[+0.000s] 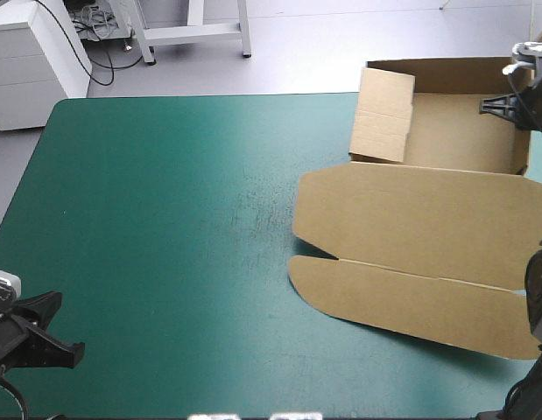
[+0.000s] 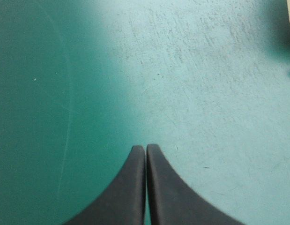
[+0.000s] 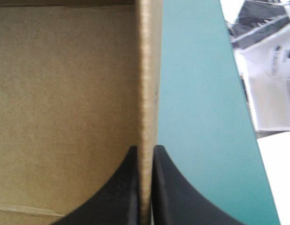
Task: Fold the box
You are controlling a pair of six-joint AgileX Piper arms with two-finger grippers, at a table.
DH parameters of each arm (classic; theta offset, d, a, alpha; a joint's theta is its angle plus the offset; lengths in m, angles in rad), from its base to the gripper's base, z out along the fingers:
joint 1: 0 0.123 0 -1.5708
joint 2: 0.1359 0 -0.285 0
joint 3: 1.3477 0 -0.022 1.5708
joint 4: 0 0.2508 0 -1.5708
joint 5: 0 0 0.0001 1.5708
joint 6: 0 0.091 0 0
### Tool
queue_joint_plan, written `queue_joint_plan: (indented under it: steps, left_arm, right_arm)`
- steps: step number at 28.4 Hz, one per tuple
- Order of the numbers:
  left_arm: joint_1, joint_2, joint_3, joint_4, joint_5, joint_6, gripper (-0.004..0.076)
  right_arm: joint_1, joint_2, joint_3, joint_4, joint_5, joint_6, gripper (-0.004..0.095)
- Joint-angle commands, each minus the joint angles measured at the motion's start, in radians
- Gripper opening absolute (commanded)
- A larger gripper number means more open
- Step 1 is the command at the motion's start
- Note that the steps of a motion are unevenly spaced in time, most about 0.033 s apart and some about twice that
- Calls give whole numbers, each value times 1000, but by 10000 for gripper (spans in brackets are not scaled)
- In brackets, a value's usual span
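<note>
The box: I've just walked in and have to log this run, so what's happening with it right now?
The right gripper has its jaws shut on the right-hand wall of the brown box. The box sits at the far right of the teal-green cover as an open tray, its lid lying flat toward the near edge. The left gripper hangs over bare cover near the near left corner, jaws shut on nothing.

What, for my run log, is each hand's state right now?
Left hand: shut, holding nothing, over the bare teal-green cover.
Right hand: shut on the box, clamping the edge of a raised side wall.
</note>
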Motion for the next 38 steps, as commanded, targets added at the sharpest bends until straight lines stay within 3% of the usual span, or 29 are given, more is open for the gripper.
queue_joint_plan:
  steps: [1, 9, 16, 20, 25, 27, 29, 33, 35, 36, 38]
  left_arm:
    - [-1, 9, -21, 11, 44, -10, -10]
    - [-1, 9, -21, 45, 44, -6, -10]
    - [-1, 9, -21, 57, 44, -6, -10]
    - [-1, 9, -21, 57, 44, -6, -10]
    - [-1, 9, -21, 57, 44, -6, -10]
    - [-1, 9, -21, 57, 44, -6, -10]
    - [-1, 9, -21, 57, 44, -6, -10]
    - [-1, 9, -21, 57, 44, -6, -10]
    - [-1, 9, -21, 57, 44, -6, -10]
    - [-1, 9, -21, 65, 44, -6, -10]
    - [-1, 9, -21, 79, 44, -6, -10]
  right_arm:
    - [-102, -25, -29, -43, -56, -4, -4]
    - [-292, 84, -29, -45, -38, -2, -4]
    - [-372, 156, -29, -45, -31, -35, 29]
    - [-391, 158, -29, -42, -31, -39, 239]
    - [-357, 158, -29, -34, -31, -39, 715]
    - [-357, 150, -29, -34, -31, -33, 841]
    - [-357, 131, -29, -34, -31, -31, 888]
    - [-357, 56, -29, 27, -31, -31, 887]
    - [-357, 2, -29, 106, -29, -48, 887]
    - [-351, -62, -14, 225, -29, -97, 886]
    - [-314, -152, 37, 280, -29, -117, 833]
